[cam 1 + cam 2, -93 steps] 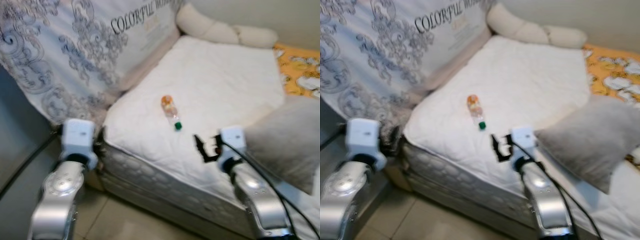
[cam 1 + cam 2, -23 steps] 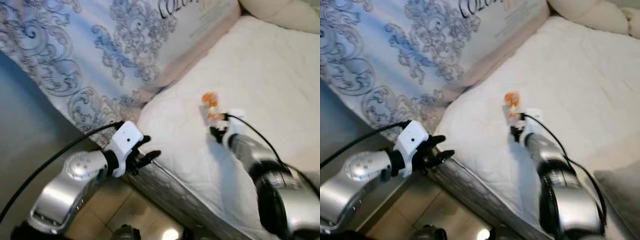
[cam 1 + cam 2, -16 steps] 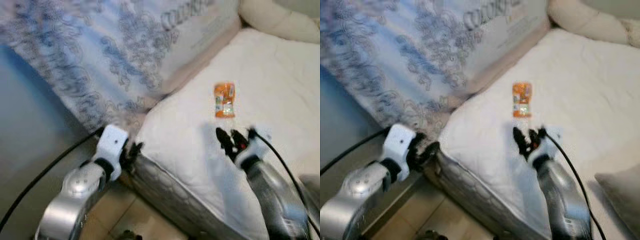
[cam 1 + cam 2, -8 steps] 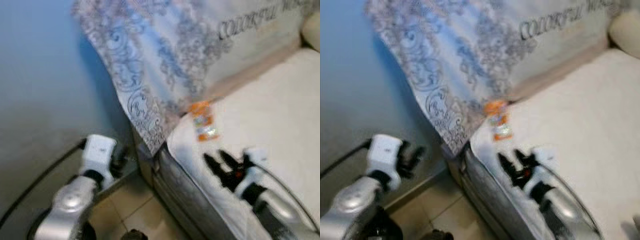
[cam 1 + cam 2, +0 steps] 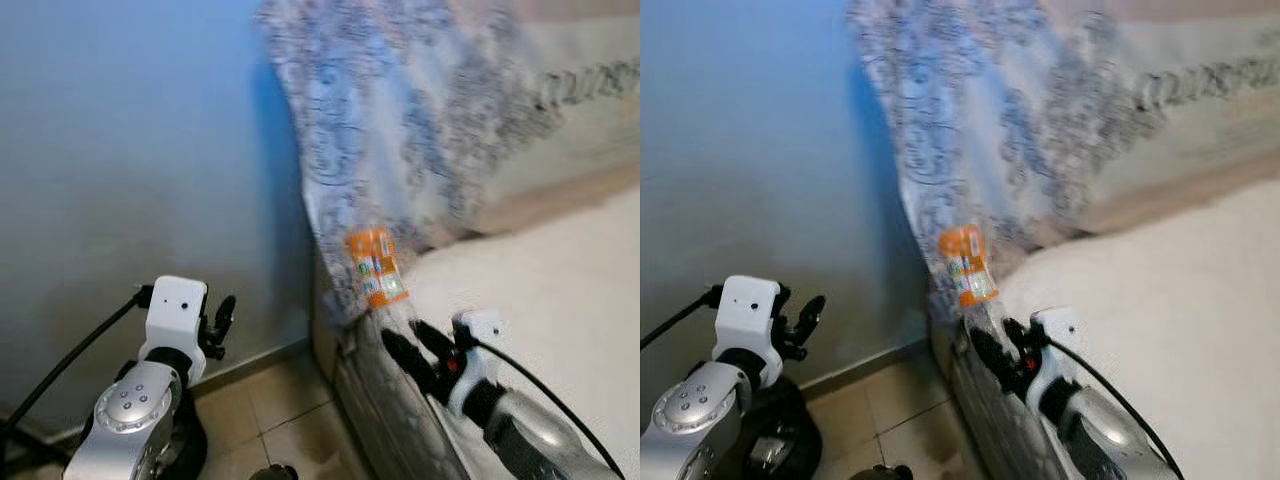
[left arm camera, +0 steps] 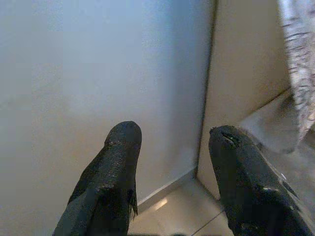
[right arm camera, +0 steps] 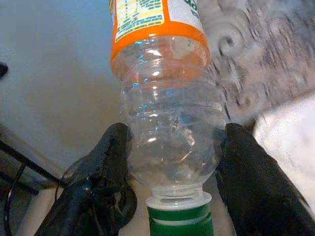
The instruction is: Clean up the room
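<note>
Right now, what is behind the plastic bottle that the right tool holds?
Behind the bottle, held in the right tool, hangs a blue-patterned fabric, with a plain wall to its left. What the fabric covers cannot be seen.

The bottle [image 7: 167,132] was clear, with an orange label and a green cap. The right tool [image 7: 170,191] had black fingers, as did the left tool [image 6: 172,172]. The arms were silver. The cloth [image 5: 420,130] was white with blue-grey scrollwork. The bed [image 5: 560,300] was white, the wall [image 5: 130,150] blue-grey, the floor [image 5: 270,420] beige tile.
</note>
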Controlling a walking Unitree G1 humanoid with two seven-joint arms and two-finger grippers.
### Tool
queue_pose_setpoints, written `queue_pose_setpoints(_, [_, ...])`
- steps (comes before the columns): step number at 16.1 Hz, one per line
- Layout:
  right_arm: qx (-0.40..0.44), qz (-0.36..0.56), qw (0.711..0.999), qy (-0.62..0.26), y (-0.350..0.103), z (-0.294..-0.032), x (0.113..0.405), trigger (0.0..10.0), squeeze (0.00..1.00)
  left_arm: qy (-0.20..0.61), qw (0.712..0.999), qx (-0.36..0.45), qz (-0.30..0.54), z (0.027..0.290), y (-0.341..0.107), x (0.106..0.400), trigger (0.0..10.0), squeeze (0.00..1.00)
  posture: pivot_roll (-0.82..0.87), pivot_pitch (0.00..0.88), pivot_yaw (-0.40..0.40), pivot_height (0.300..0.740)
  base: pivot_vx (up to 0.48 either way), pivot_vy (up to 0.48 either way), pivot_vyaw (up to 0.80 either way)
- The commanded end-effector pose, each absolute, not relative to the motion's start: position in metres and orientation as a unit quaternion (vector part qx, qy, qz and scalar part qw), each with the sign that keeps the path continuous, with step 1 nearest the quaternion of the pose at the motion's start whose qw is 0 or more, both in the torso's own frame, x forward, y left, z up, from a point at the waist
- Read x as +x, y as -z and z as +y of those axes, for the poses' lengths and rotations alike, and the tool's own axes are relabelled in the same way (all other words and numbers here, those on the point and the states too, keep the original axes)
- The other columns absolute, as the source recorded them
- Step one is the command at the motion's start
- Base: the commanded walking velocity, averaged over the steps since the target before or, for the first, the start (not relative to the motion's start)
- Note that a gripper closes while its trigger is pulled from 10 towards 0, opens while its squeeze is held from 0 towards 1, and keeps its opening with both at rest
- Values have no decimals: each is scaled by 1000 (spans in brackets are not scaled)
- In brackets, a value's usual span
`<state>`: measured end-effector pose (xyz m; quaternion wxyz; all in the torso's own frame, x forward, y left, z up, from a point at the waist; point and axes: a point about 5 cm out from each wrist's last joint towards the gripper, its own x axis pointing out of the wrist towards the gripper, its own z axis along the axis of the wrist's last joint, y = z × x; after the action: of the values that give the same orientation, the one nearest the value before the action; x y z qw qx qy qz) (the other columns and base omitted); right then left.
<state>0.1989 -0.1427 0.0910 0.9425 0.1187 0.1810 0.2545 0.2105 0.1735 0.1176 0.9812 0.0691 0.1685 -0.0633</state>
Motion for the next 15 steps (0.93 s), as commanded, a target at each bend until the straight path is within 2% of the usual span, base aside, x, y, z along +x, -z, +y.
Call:
queue_pose_setpoints(1, [104,176,944,-260,-94,-142,201,10000,0,78,982,74,155,167,-122,213,10000,0,-56,0,-20,740,0,0,800])
queue_pose_setpoints(8, [96,179,954,-222,-86,-148,209,10000,0,55,980,105,161,170,-118,215,10000,0,-57,0,-20,740,0,0,800])
queue_pose_setpoints(11, [77,170,964,-189,-90,-151,212,10000,0,45,983,86,153,171,-120,219,10000,0,-69,0,-17,740,0,0,800])
queue_pose_setpoints(15, [82,190,958,-196,-83,-150,214,10000,0,46,987,79,132,167,-125,225,10000,0,-77,0,-15,740,0,0,800])
